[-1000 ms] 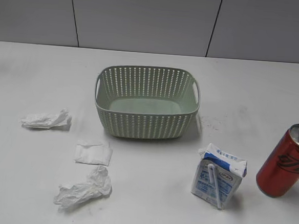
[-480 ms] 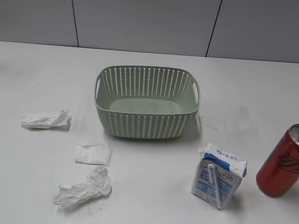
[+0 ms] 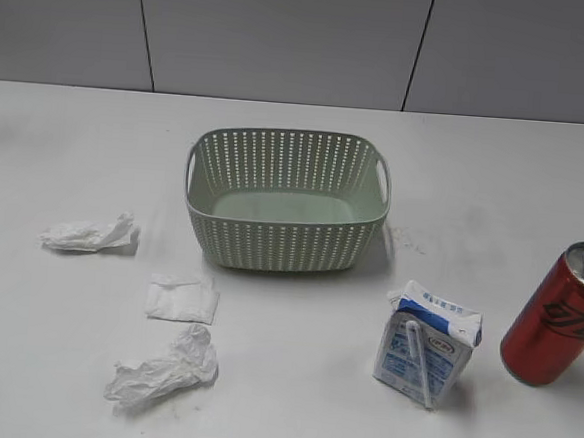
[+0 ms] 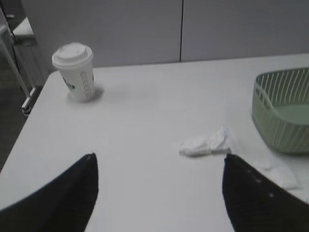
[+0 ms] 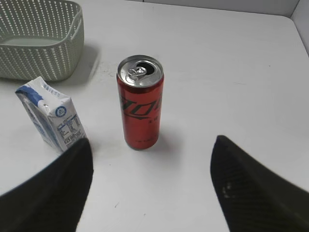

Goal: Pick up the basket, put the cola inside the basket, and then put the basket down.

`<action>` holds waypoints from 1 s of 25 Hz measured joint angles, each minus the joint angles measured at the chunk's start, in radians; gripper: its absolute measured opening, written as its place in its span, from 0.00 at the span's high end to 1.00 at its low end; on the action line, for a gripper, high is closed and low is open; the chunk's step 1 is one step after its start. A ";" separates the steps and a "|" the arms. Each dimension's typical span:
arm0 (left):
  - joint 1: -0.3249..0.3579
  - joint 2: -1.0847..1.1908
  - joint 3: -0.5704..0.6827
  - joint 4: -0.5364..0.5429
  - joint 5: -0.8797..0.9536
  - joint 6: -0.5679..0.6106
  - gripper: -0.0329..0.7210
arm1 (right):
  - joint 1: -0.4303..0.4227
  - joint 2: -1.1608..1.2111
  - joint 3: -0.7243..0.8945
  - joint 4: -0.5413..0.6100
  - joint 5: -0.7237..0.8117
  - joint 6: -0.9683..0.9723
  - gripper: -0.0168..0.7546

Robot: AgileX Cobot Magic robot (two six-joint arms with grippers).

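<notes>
Both arms' jaws wide apart, empty; cola (image 5: 140, 101) upright beside carton (image 5: 50, 116); basket (image 3: 286, 201) empty.

Basket (image 3: 286, 201) matt slotted plastic; cola (image 5: 140, 102) glossy metal.

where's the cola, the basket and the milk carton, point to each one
cola (image 5: 140, 108), right wrist view, middle of the red side.
basket (image 3: 282, 246), exterior view, perforated front wall.
milk carton (image 3: 425, 351), exterior view, front face beside the straw.

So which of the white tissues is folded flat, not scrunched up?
The middle tissue, just left of the basket's front corner. The other two are crumpled.
</notes>
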 joint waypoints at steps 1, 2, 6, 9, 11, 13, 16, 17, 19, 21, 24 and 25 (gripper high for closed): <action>0.000 0.027 -0.010 -0.004 -0.034 0.000 0.15 | 0.000 0.000 0.000 0.000 0.000 0.000 0.24; 0.000 0.058 -0.020 -0.009 -0.073 0.000 0.12 | 0.000 0.000 0.000 0.000 0.000 0.000 0.24; 0.000 0.220 -0.059 -0.068 -0.177 0.000 0.08 | 0.000 0.000 0.000 0.000 0.000 0.000 0.24; 0.000 0.379 -0.120 -0.104 -0.205 0.000 0.08 | 0.000 0.000 0.000 0.001 0.000 0.000 0.24; 0.000 0.495 -0.177 -0.121 -0.219 0.000 0.09 | 0.000 0.000 0.000 0.001 0.000 0.000 0.24; 0.000 0.624 -0.245 -0.128 -0.229 0.000 0.10 | 0.000 0.000 0.000 0.001 0.000 0.000 0.24; 0.000 0.786 -0.359 -0.132 -0.233 0.000 0.12 | 0.000 0.000 0.000 0.001 0.000 0.000 0.24; 0.000 0.843 -0.401 -0.132 -0.229 0.000 0.12 | 0.000 0.000 0.000 0.001 0.000 0.000 0.24; 0.000 0.956 -0.493 -0.138 -0.201 0.000 0.13 | 0.000 0.000 0.000 0.001 0.000 0.000 0.24; 0.000 1.067 -0.586 -0.164 -0.149 0.000 0.13 | 0.000 0.000 0.000 0.001 0.000 0.000 0.24; 0.000 1.211 -0.703 -0.210 -0.065 0.000 0.15 | 0.000 0.000 0.000 0.001 0.000 0.000 0.24; -0.003 1.248 -0.740 -0.216 -0.042 0.000 0.15 | 0.000 0.000 0.000 0.001 0.000 0.000 0.24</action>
